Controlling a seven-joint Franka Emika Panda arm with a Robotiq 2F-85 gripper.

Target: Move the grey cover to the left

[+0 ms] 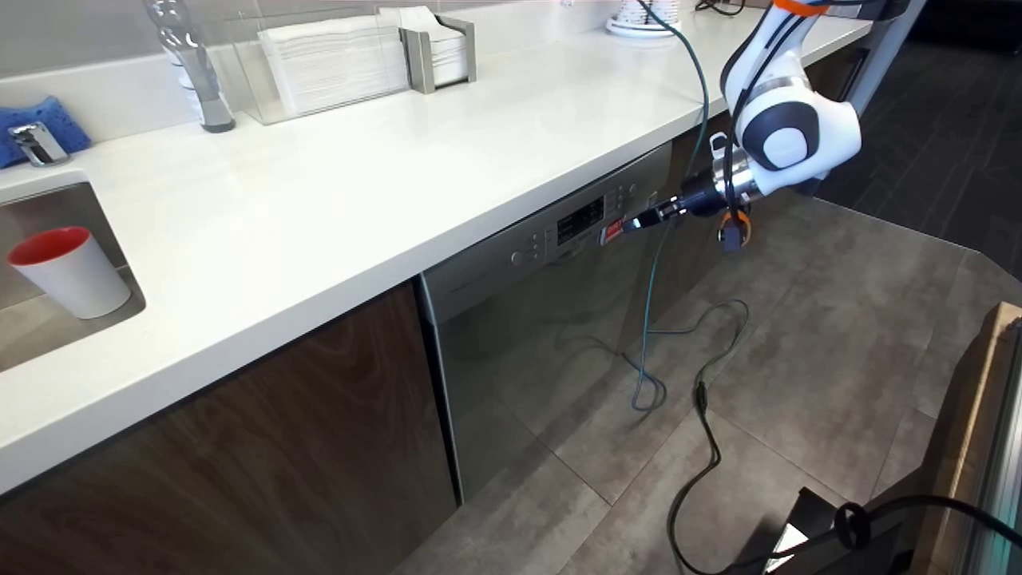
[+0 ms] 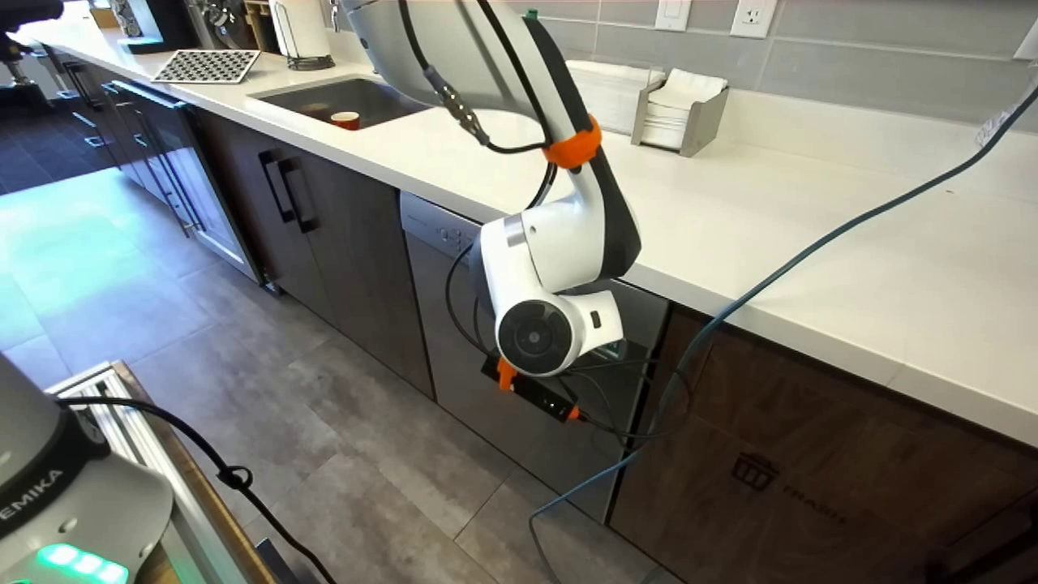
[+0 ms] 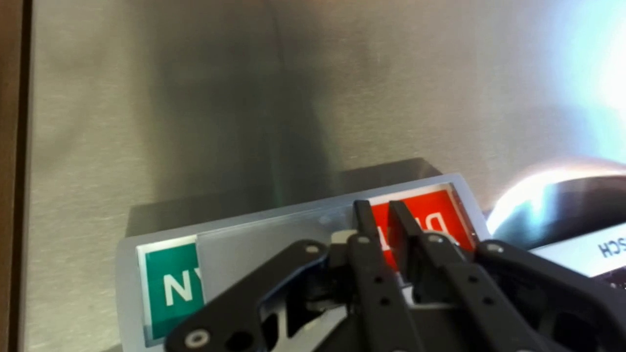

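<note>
The grey cover (image 3: 254,259) is a flat grey panel in a light frame on the steel dishwasher front. In the wrist view a green panel (image 3: 173,288) with white letters shows at its left, and a red panel (image 3: 435,210) with white letters at its right. My gripper (image 3: 381,208) is at the cover's right end, its fingers slightly apart with red visible between them. It holds nothing. The left finger overlaps the cover's edge; I cannot tell whether they touch. In an exterior view the gripper (image 1: 635,223) points at the red panel (image 1: 613,230); the cover is hidden there.
The dishwasher (image 1: 527,343) sits under a white countertop (image 1: 335,192) whose edge overhangs it. A blue-green cable (image 2: 795,255) hangs down near the arm. In the wrist view a dark curved recess (image 3: 567,205) lies right of the sign. Dark cables (image 1: 703,447) lie on the floor.
</note>
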